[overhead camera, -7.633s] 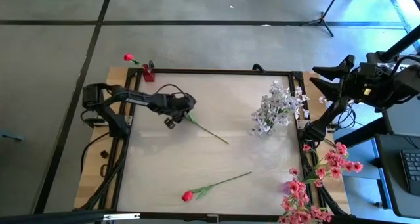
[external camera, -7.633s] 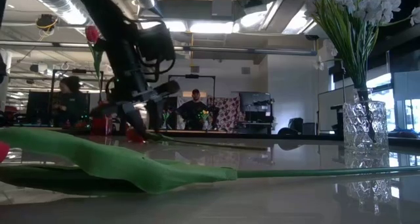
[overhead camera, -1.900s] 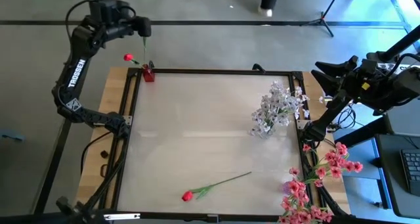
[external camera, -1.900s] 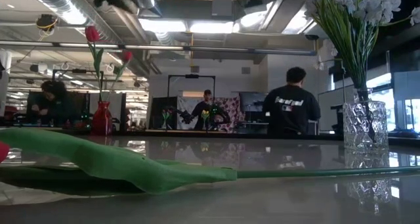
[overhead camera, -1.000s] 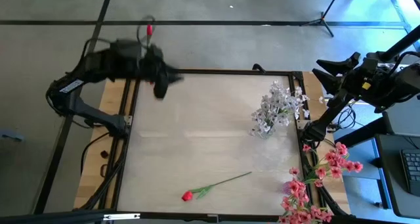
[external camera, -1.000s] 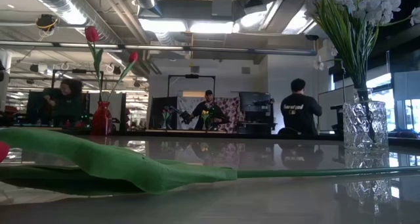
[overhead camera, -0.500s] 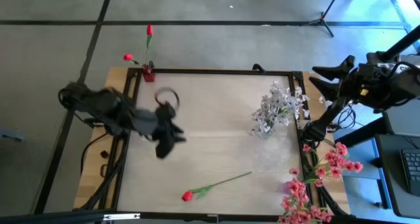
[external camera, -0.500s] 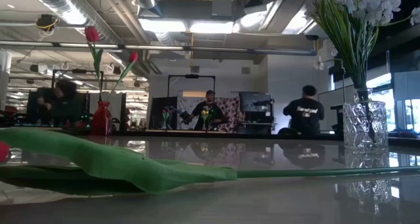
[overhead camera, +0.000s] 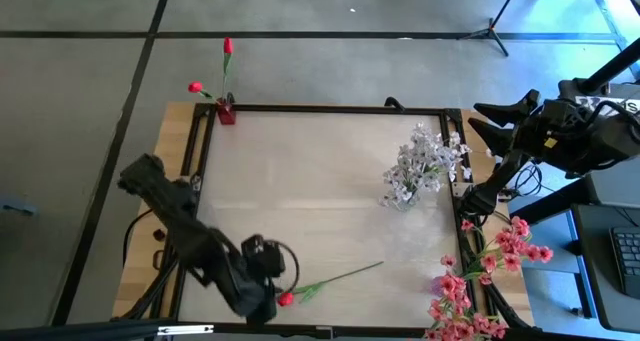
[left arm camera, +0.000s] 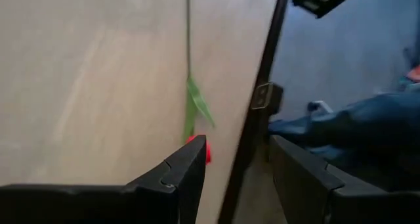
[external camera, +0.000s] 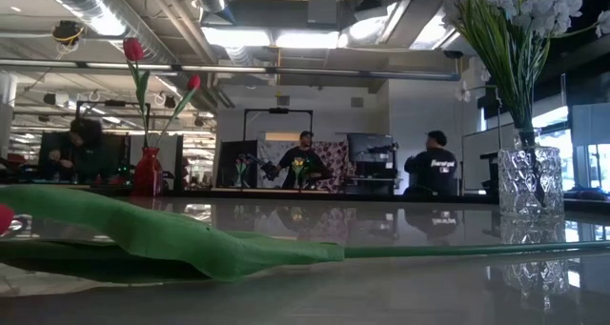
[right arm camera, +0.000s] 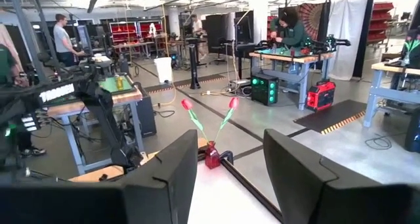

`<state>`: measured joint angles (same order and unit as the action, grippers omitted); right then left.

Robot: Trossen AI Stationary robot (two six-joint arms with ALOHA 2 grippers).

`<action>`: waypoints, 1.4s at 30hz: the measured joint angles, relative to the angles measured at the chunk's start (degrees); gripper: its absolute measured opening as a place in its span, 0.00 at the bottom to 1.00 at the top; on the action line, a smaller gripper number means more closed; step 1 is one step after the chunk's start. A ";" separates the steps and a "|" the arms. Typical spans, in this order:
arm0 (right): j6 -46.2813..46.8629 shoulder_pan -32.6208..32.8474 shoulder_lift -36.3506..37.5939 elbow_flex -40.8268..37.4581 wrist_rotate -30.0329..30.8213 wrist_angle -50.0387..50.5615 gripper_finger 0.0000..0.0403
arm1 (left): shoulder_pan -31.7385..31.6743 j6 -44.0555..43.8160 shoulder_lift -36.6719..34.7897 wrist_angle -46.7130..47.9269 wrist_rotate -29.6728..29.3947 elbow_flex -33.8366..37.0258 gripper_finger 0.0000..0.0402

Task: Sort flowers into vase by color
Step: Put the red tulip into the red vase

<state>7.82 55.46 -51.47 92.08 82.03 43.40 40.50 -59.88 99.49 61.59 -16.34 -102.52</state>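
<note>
One red-budded flower point(overhead camera: 325, 281) lies flat on the table near its near edge, bud point(overhead camera: 285, 299) toward the left; the low view shows its leaf point(external camera: 191, 241) close up. My left gripper point(overhead camera: 262, 286) hovers open just left of the bud point(left arm camera: 201, 148), which shows between its fingers. Two red flowers point(overhead camera: 228, 47) stand with their stems in a small red vase point(overhead camera: 227, 113) at the far left corner. White blossoms point(overhead camera: 415, 166) stand in a glass vase point(external camera: 529, 184). Pink sprays point(overhead camera: 480, 281) sit at the near right corner. My right gripper point(overhead camera: 490, 121) waits open off the right edge.
A black frame point(overhead camera: 330, 108) rims the table; in the left wrist view its near rail point(left arm camera: 259, 99) runs right beside the bud. Bare tabletop point(overhead camera: 300, 201) lies between the vases. People and benches show in the room behind point(external camera: 429, 168).
My left arm has swung from the red vase at the far left corner across the table's left half toward the near edge, and now its gripper hangs by the lying red flower's bud. One red flower has gone from the table into the red vase; the other flowers and the vases have stayed put.
</note>
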 joint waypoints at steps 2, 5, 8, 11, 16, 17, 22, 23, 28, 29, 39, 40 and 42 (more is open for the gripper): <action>1.14 -0.01 -0.40 0.01 -0.15 -0.02 0.43 | 1.53 0.01 2.43 0.09 -1.42 0.00 0.40; 1.24 0.00 -1.28 0.00 -0.22 -0.02 0.43 | 3.87 1.56 7.08 0.55 -2.30 0.00 0.40; 1.73 0.00 -2.55 0.00 -0.58 -0.01 0.43 | 5.50 1.77 11.62 0.14 -2.33 0.00 0.40; 3.72 -0.02 -4.71 0.00 -0.58 -0.04 0.43 | 5.70 -0.55 15.79 -0.14 -2.65 0.00 0.40; 6.99 0.00 -8.19 -0.06 -0.80 0.04 0.43 | 5.30 -2.62 20.77 -4.20 -5.14 0.02 0.40; 7.58 0.00 -8.66 -0.08 -1.04 0.12 0.43 | 5.10 -3.57 21.64 -4.71 -5.36 0.02 0.40; 10.50 0.00 -10.38 -0.03 -7.46 -0.05 0.43 | 2.38 -7.11 25.39 -4.77 -5.32 0.02 0.40; 11.64 0.00 -10.77 -0.03 -8.55 -0.04 0.43 | 1.69 -7.11 25.95 -4.93 -4.92 0.02 0.40; 14.49 0.00 -12.51 -0.03 -9.89 0.01 0.43 | -1.43 -2.43 29.15 -8.57 -0.87 0.02 0.40; 15.21 0.00 -12.62 -0.03 -10.44 0.03 0.43 | -1.79 -1.32 29.71 -10.07 -0.15 0.02 0.40; 17.44 0.00 -12.83 -0.03 -18.68 0.07 0.43 | -5.14 -0.20 31.51 -11.49 -0.07 0.02 0.34; 17.44 0.00 -12.87 -0.03 -18.66 0.07 0.43 | -5.37 0.08 31.51 -11.35 -0.23 0.02 0.30; 17.42 0.00 -12.91 -0.03 -18.67 0.11 0.43 | -5.46 0.52 31.51 -11.06 -1.08 0.02 0.20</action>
<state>25.24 55.46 -64.38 92.05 63.37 43.51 35.04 -59.37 131.00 50.53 -17.41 -102.50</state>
